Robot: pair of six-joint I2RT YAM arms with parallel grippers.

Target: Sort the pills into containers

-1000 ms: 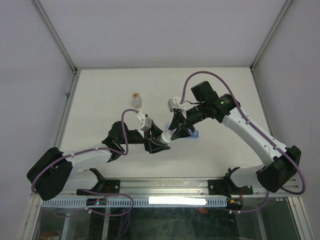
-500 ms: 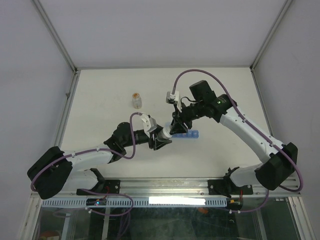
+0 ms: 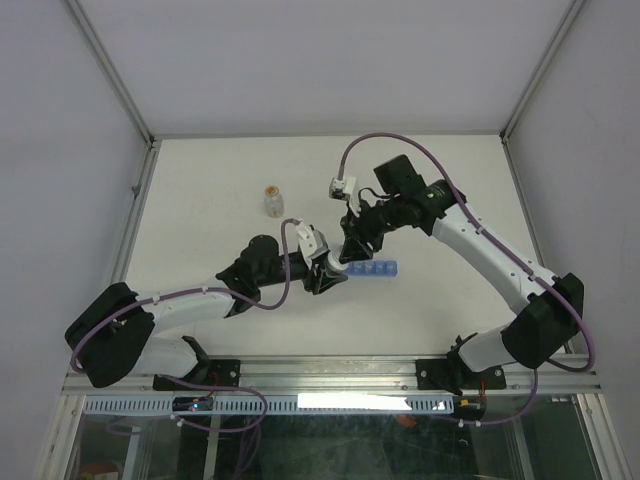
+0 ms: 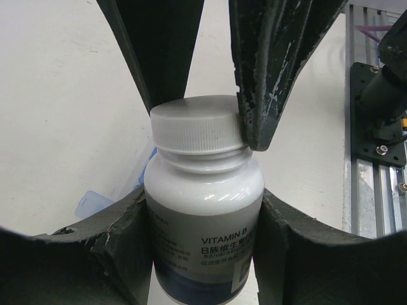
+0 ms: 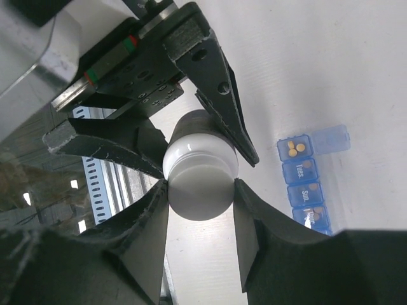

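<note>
A white vitamin bottle point(image 4: 203, 210) hangs above the table with my left gripper point(image 4: 203, 219) shut on its body. My right gripper point(image 5: 200, 190) is shut on the bottle's white ribbed cap point(image 5: 200, 171); its dark fingers point(image 4: 270, 82) press the cap from both sides. In the top view both grippers meet at the bottle point(image 3: 333, 264). The containers point(image 5: 305, 184), a blue strip of compartments, lie on the table just right of the bottle point(image 3: 372, 269). One end compartment stands open with yellow pills point(image 5: 294, 149) inside.
A small clear vial with orange point(image 3: 273, 201) stands upright at the back left of the two grippers. A metal rail point(image 4: 375, 159) runs along the table's near edge. White walls enclose the table on three sides.
The left gripper has carried the bottle slightly farther back. The right gripper has shifted back with it, still on the cap. More of the blue strip now shows.
</note>
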